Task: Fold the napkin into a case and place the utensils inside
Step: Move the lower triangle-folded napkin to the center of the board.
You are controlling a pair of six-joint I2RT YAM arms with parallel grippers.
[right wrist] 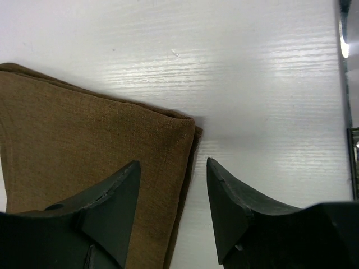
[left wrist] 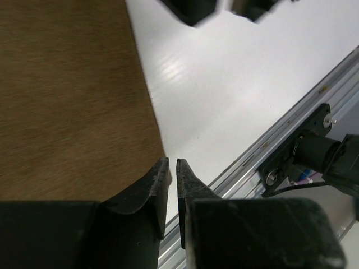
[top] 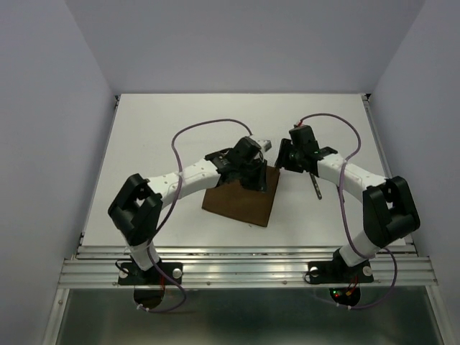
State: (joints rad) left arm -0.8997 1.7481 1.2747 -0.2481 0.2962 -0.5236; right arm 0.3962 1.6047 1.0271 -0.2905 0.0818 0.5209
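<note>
Black fingers of the right gripper (right wrist: pixel 173 165) stand spread and grip nothing. They straddle the folded corner of the napkin (right wrist: pixel 84 140), where two layers show at the edge. Beside it, the left gripper (left wrist: pixel 172 162) has its jaws barely parted and empty, with the tips just off the cloth's edge above the bare table (left wrist: pixel 224 101). If either claw rises with a fingertip catching cloth, it could snag the top layer, pull the fold open or skew the stack. As a case the cloth looks unfinished: a broad folded slab with nothing visibly inside. One utensil (top: pixel 316 188) lies on the table under the right arm, outside the cloth. I cannot find a second.
</note>
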